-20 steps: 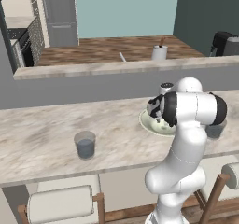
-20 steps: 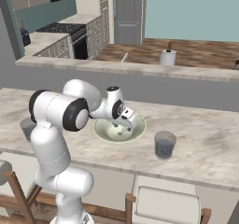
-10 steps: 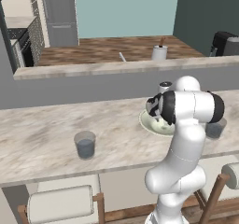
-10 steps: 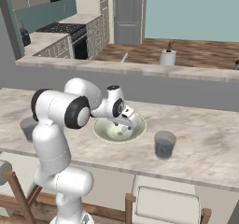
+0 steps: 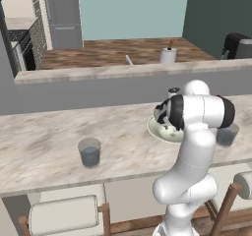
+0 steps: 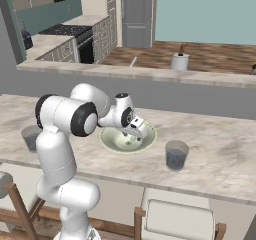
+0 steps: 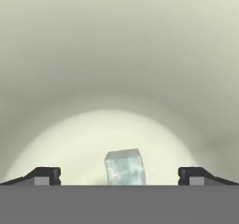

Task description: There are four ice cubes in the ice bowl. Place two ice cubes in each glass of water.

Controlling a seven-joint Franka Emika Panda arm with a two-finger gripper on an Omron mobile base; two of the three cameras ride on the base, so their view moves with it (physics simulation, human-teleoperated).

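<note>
The hand dips a touch lower into the bowl (image 6: 111,142), fingers (image 7: 44,175) spread wide around one cube (image 7: 124,167). It looks ready to pinch; both glasses (image 6: 176,154) wait.

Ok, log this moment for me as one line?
phase: reaching for ice | end effector: open, low inside ice bowl | ice cube: between fingertips, not gripped | glasses: on counter

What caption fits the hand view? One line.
Open fingers straddle one ice cube on the ice bowl floor.
</note>
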